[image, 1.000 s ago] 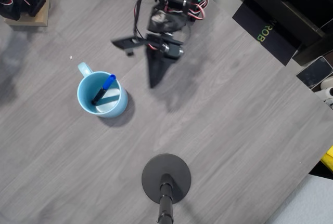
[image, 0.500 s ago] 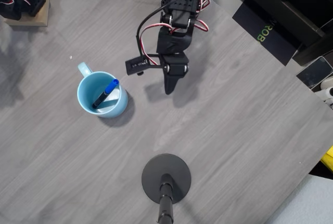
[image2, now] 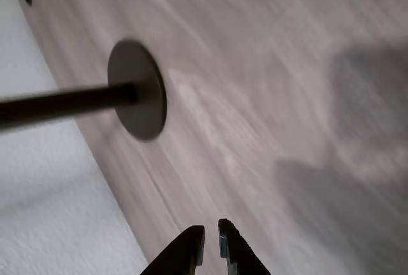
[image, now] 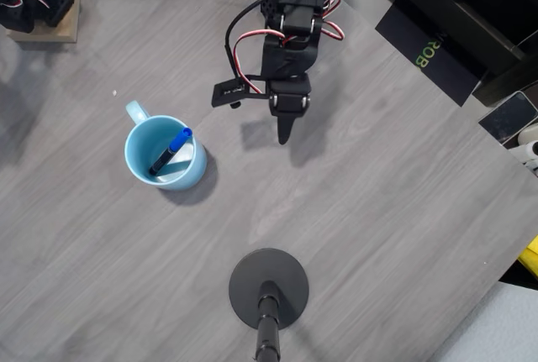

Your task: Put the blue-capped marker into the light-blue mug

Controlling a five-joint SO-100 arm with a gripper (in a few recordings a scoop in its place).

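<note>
— Overhead view first: where is the blue-capped marker (image: 171, 149)?

— It stands inside the light-blue mug (image: 165, 154), leaning, with the blue cap up at the rim and the dark barrel going down to the bottom. It leans because the mug is wider than the marker is thick — only the wall supports it.

— And the gripper (image: 283, 135)?

— It is well apart from the mug, to the right of it in this view, over bare grey table (image: 395, 211). The fingers come to one narrow point. In the wrist view the two fingertips (image2: 191, 240) are almost together, with only a thin gap between them, and nothing is between them.

— So it carries nothing?

— Nothing. I judge the task is finished, because the marker is in the mug and the arm is clear of it.

— What is the black disc?

— A round stand base (image: 269, 288) with a pole, near the lower edge of the table; it also shows in the wrist view (image2: 136, 90). It is not part of the task.

— Any risk?

— Small. The mug's handle (image: 135, 111) points away from the arm, so I think nothing there can catch on it.
</note>
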